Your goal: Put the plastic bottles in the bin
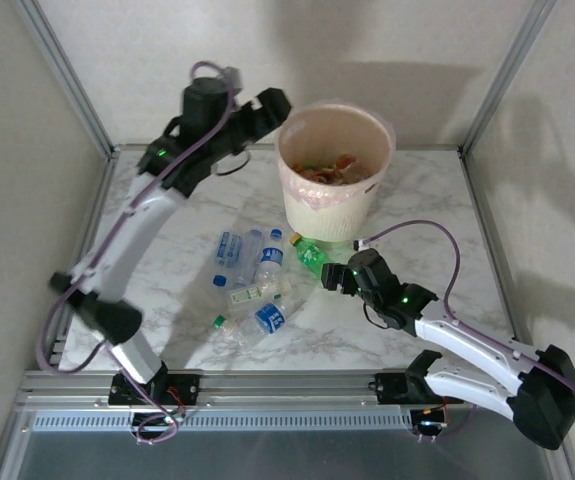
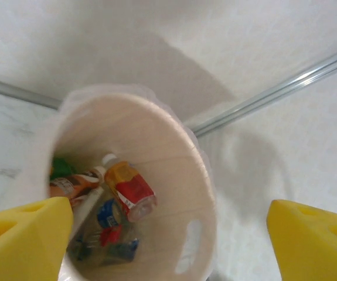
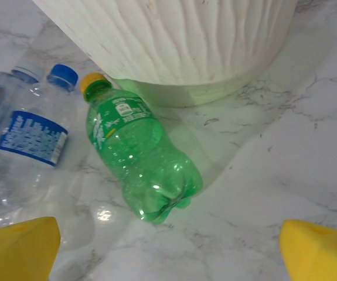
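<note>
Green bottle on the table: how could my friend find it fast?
Find the big cream bin on the marble table. A bottle lies on its side at the bin's foot. It's green with a yellow cap; its neighbours are clear with blue caps.

1. Bin (image 3: 174, 35): cream, vertically ribbed
2. Green bottle (image 3: 139, 155): translucent green, yellow cap, green-and-white label
3. Clear bottle (image 3: 21, 146): blue cap, blue label with white print
4. Table (image 3: 285, 146): white marble, grey veins
</note>
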